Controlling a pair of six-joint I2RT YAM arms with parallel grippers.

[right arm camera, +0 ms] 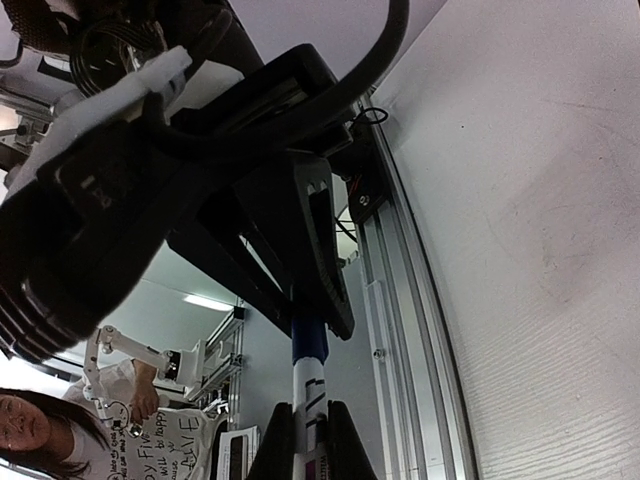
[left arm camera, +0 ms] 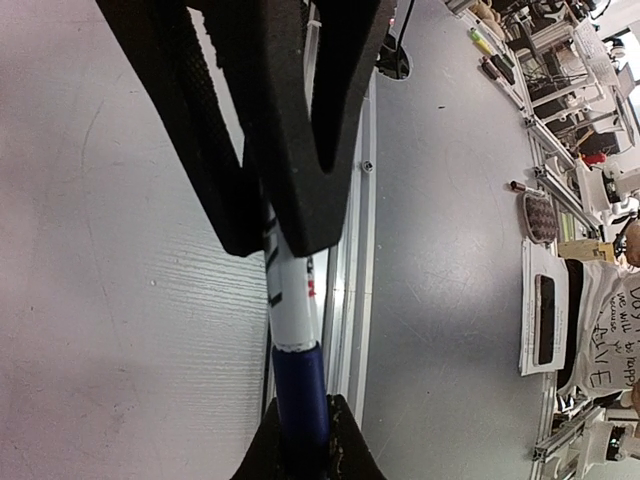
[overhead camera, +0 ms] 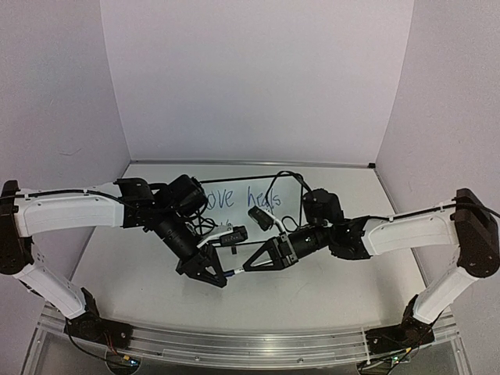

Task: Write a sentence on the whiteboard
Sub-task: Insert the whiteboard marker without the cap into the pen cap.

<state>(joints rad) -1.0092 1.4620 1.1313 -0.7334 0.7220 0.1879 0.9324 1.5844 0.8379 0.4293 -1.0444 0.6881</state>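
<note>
Two robot arms meet low over the middle of the table [overhead camera: 336, 291], both clamped on one blue-and-white marker [left arm camera: 293, 300]. The left gripper [left arm camera: 275, 235] pinches the blue end, and the right gripper [right arm camera: 306, 425] is closed on the white barrel. Behind them, toward the back wall, sits the whiteboard [overhead camera: 240, 186], partly hidden by the wrists. Only "ove heals" of its blue handwritten sentence [overhead camera: 262, 195] shows from overhead.
</note>
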